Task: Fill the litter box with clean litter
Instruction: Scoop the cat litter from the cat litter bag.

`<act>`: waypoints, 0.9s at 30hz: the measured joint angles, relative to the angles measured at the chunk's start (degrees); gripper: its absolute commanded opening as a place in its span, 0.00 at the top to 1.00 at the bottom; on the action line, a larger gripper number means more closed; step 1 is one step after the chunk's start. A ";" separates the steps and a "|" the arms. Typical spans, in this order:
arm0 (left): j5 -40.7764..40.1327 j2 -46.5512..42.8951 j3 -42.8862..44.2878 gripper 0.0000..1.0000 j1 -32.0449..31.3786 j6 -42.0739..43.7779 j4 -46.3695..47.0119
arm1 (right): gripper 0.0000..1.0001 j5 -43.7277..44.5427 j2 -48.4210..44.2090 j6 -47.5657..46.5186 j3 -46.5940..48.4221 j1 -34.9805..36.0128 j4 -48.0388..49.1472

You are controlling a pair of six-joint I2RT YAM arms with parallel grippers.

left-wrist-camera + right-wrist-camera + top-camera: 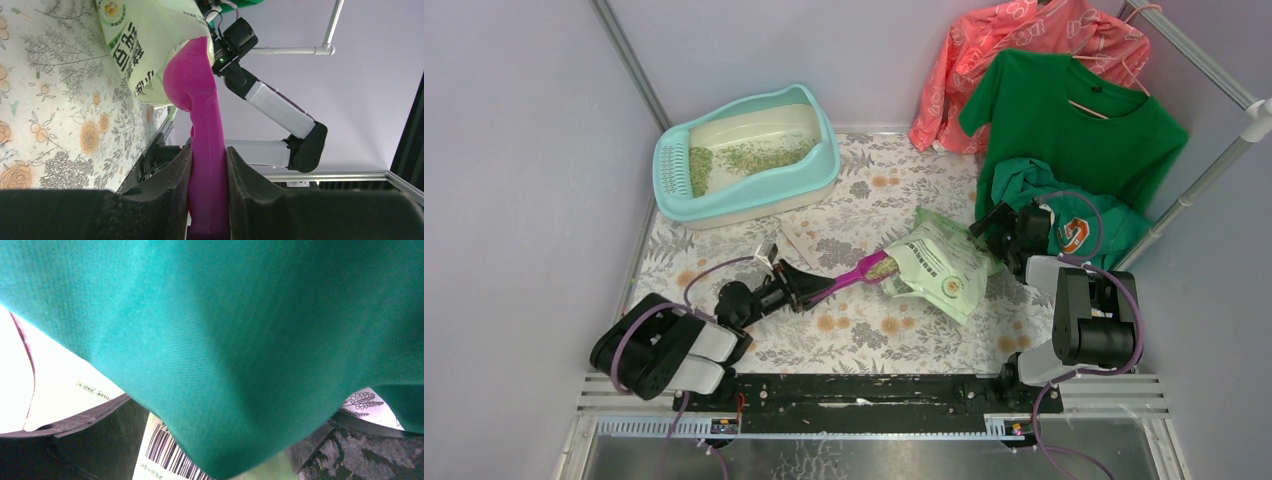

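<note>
The left arm (759, 297) is reaching in toward the middle, its jaws clamping the scoop (859, 272); the right arm (1084, 305) is bending far-left, jaws standing wide apart.

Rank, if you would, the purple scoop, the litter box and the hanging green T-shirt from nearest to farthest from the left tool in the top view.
1. The purple scoop: its handle is clamped in the left tool.
2. The litter box: on the table, back left.
3. The green T-shirt: hanging at the back right.
</note>
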 measured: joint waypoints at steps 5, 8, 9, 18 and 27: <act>0.26 -8.46 0.00 0.96 1.40 -0.02 -6.67 | 0.00 -0.13 0.00 -0.11 0.02 0.00 0.00; 1.01 -16.83 0.02 0.95 2.64 0.20 -15.65 | 0.00 -0.17 0.00 -0.11 0.02 -0.02 0.00; 1.25 -20.20 0.02 0.95 2.99 0.50 -19.50 | 0.00 -0.20 0.00 -0.13 0.02 -0.04 0.00; 2.99 -43.36 0.04 0.94 6.56 4.33 -50.47 | 0.00 -0.22 0.00 -0.13 0.00 -0.04 0.00; 5.44 -42.58 0.04 0.94 7.56 3.93 -54.47 | 0.00 -0.24 0.00 -0.13 0.02 -0.04 0.00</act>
